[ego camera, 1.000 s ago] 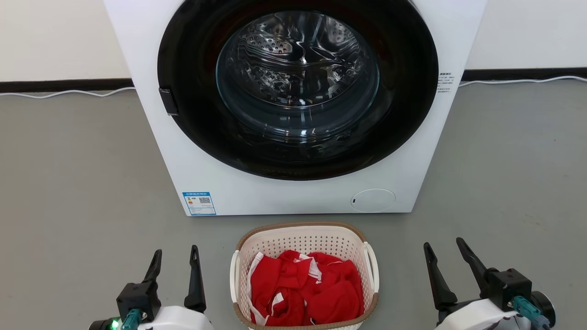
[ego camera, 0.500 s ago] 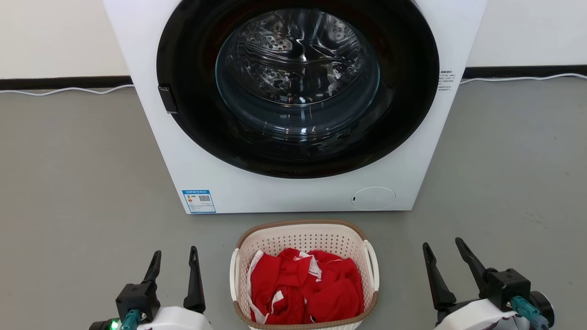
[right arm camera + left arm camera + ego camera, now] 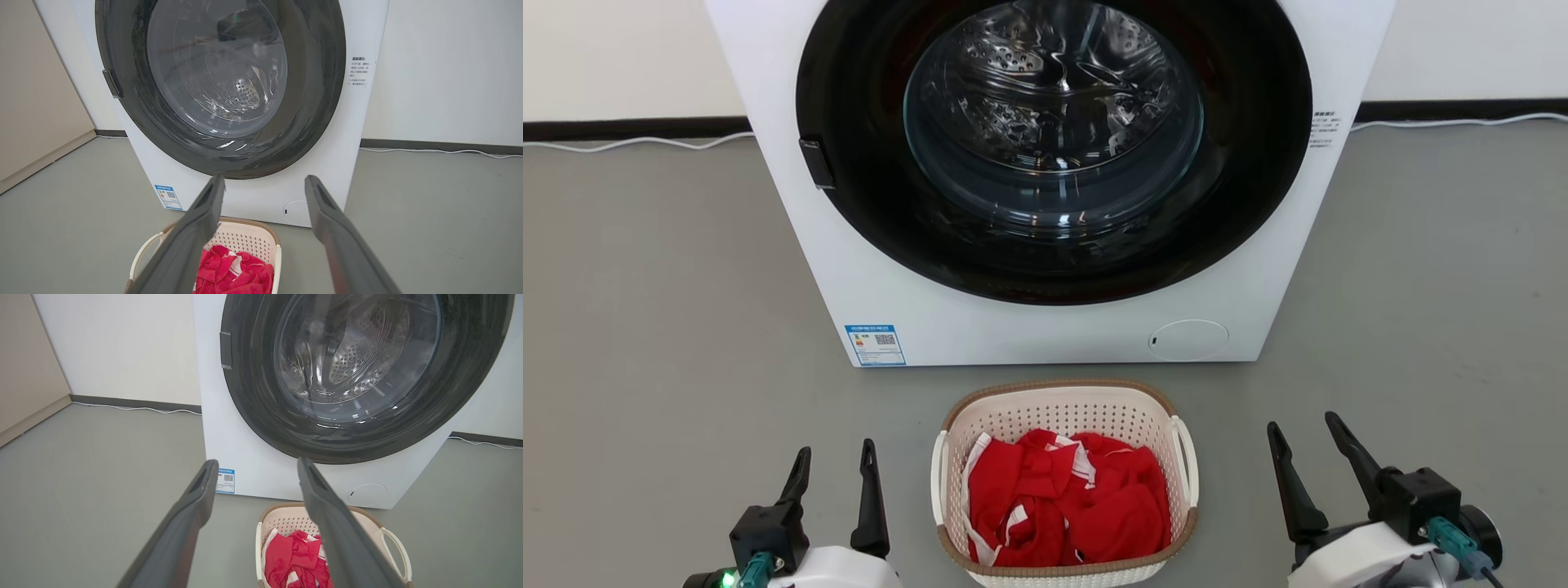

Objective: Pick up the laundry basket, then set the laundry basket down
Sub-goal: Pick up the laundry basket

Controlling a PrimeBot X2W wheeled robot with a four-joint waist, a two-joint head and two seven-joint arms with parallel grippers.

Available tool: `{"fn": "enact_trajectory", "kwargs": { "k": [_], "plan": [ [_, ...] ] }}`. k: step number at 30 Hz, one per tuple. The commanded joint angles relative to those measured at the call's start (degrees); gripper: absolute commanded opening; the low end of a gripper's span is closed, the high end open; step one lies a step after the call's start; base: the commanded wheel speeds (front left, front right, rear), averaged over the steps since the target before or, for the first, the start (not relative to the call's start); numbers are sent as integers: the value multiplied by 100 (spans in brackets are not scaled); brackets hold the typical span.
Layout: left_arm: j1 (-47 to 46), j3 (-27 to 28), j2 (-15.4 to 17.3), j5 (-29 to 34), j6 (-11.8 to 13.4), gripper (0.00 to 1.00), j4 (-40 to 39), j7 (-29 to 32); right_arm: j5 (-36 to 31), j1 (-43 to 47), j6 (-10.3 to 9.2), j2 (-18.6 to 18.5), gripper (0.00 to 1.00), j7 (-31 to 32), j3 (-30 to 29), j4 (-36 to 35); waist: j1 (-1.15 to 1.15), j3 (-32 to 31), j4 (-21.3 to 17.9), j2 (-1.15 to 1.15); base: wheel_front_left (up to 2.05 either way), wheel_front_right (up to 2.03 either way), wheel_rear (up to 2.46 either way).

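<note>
One laundry basket (image 3: 1062, 387) waits on the floor (image 3: 654, 343), untouched.
The left gripper (image 3: 836, 447) is spread wide and empty; right of it, on the near side of the one washing machine (image 3: 1045, 339), the laundry basket holds red clothes (image 3: 1066, 510). It looks light and stiff, perhaps slippery, so its two white loop handles (image 3: 1192, 467) seem the best hold. The right gripper (image 3: 1300, 422) is likewise wide and empty.

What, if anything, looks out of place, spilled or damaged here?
Nothing stands out. The laundry basket sits upright on the floor before the closed washer, red clothes all inside it, none spilled. The left gripper and right gripper are open on either side, clear of it.
</note>
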Motion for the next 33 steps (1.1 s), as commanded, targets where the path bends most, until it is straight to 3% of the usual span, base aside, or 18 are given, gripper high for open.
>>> {"fn": "enact_trajectory", "kwargs": {
  "k": [1,20,33],
  "plan": [
    [-196,157,48,-46,64,100,-136,-61,-19,-233,41,-24,100,-79,147,-134,0,32,-8,0,0,0,0],
    [-750,-83,48,-108,170,100,-17,-61,117,-884,41,-44,100,-79,232,158,0,952,-91,0,0,0,0],
    [-2173,-466,48,-547,258,100,1546,-61,293,-2130,41,-166,100,-79,398,1268,0,1991,-120,0,0,0,0]
  ]
}}
